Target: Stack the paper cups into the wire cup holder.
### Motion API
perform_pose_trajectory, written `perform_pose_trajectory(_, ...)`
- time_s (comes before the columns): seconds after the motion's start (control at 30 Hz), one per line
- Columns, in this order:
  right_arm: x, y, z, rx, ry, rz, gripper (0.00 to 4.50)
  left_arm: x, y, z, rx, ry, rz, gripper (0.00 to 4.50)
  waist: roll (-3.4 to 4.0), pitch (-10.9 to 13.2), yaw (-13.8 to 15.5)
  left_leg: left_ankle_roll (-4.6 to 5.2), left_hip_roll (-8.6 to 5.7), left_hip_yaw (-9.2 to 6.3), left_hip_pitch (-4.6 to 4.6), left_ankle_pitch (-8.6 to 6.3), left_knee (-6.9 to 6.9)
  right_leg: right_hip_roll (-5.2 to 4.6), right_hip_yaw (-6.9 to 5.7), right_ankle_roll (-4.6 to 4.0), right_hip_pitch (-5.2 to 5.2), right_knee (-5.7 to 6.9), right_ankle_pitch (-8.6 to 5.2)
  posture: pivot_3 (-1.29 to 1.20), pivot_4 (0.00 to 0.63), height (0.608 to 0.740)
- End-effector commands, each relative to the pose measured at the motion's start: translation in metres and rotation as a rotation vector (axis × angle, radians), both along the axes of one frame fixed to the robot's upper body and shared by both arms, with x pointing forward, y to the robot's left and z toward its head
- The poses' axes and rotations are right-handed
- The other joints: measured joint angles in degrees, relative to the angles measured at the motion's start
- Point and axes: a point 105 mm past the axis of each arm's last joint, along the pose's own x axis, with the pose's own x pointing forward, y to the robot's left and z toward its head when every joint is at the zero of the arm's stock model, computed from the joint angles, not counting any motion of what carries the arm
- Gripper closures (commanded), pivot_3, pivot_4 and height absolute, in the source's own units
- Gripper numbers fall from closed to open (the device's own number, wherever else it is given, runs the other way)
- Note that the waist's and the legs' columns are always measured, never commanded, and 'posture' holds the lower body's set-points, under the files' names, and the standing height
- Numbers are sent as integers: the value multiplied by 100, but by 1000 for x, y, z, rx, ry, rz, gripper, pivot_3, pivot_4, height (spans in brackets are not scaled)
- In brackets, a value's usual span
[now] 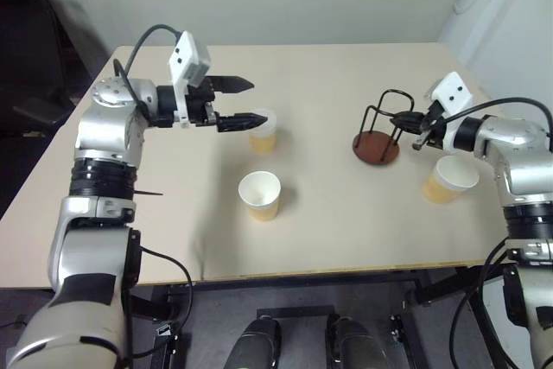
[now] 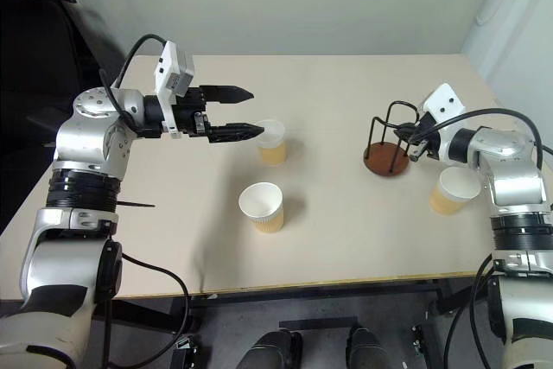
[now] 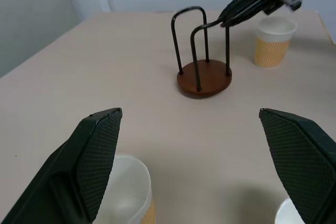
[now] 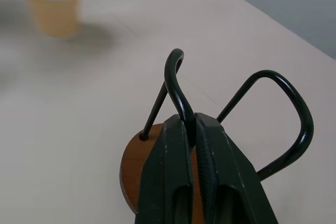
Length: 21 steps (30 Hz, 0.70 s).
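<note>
**Right hand pinches a wire loop of the cup holder; left hand spread wide over a cup**

The wire cup holder [image 1: 380, 131] stands on the right part of the beige worktop [image 1: 328, 213], its black loops rising from a round reddish-brown base. The right hand [image 1: 412, 121] reaches in from the right edge and is clenched on one of those loops: in the right wrist view its two black fingers [image 4: 173, 182] are pressed together with the thin wire caught between them. The holder has no cup in it.

Three paper cups stand upright on the worktop, all apart from one another. One cup [image 1: 448, 180] stands near the right edge, just under the right forearm and beside the holder's base without touching it. A second cup [image 1: 263, 130] stands left of centre, right at the tips of the left hand. The third cup [image 1: 260, 195] stands nearer the front edge, below the second one and well apart from the holder.

The left hand [image 1: 246, 101] hangs above the worktop, pointing toward the holder, its fingers spread wide and grasping nothing. One fingertip lies over the rim of the second cup; it does not touch the cup.
</note>
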Motion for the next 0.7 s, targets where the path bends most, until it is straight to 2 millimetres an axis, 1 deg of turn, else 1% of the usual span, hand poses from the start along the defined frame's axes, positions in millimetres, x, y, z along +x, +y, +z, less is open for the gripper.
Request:
perform_pose_trajectory(0.03,-24,21,18,-24,-36,115,4479,-2,4,17,31,-59,-8,0,0,0,3,0,0,0,0,0,-1,0,0,-1,-1,0,0,0,150,740)
perform_pose_trajectory(0.13,-42,38,10,-34,-7,189,4479,-2,4,18,36,-59,-12,0,-1,0,15,0,0,-1,-1,0,-1,0,-3,-4,1,-1,-3,0,150,740)
perform_pose_trajectory(0.23,-52,48,3,-38,9,213,4479,-2,3,18,40,-57,-19,0,-1,0,9,1,-1,1,-1,1,0,0,-1,-4,2,-2,-4,0,150,740)
perform_pose_trajectory(0.33,-55,50,-3,-48,25,215,4479,-2,2,17,43,-55,-24,0,-1,0,7,3,-1,1,-1,4,0,0,-1,-4,1,0,-4,0,150,740)
perform_pose_trajectory(0.7,-59,61,-13,-29,43,248,4479,-4,2,16,59,-41,-38,0,-1,0,6,6,-1,1,1,14,0,0,0,-3,1,4,-4,0,150,740)
